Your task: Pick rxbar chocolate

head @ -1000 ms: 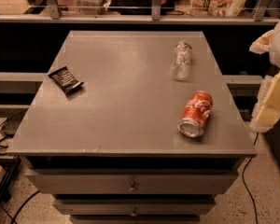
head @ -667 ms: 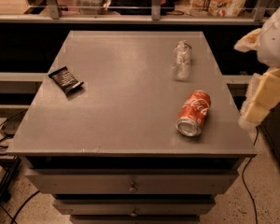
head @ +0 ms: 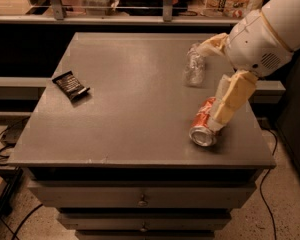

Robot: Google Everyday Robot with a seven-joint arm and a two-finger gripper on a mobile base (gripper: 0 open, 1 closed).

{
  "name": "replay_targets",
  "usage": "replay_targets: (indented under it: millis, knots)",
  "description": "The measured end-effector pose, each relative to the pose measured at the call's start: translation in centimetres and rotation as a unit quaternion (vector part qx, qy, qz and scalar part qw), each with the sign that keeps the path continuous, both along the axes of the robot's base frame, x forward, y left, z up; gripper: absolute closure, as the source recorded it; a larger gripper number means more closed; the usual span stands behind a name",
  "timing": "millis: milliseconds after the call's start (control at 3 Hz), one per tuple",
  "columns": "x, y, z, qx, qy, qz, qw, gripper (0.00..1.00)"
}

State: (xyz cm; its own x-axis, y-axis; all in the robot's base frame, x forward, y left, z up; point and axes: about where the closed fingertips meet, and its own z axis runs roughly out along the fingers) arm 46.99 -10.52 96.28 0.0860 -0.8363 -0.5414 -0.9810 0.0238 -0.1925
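The rxbar chocolate, a small flat black-wrapped bar with pale print, lies on the left side of the grey table top. My gripper is far from it, over the table's right side, on a white arm coming in from the upper right. Its two pale fingers are spread open and empty. One finger hangs in front of a red soda can that lies on its side. The other finger points left above a clear plastic bottle that also lies on its side.
The table is a cabinet with drawers below its front edge. A ledge with a metal railing and packaged goods runs behind it. Cables lie on the floor at the left.
The arm has swung in from the right edge to over the table's right side, and the gripper now hangs over the can and the bottle. The objects have not moved.
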Motion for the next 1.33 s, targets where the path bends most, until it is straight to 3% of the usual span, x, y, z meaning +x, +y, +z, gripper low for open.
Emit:
replay_targets:
  millis: [333,667,1000,1333]
  knots:
    - [1.4,5.9,-0.3,0.049,0.007,0.054,0.9973,0.00]
    - [1.7,6.2,-0.3,0.054,0.005,0.050,0.9973,0.00]
    - [3.1,8.0,-0.2,0.074,0.002,0.045,0.9963,0.00]
    - [6.0,11.6,-1.2,0.100,0.009,0.043,0.9940,0.00]
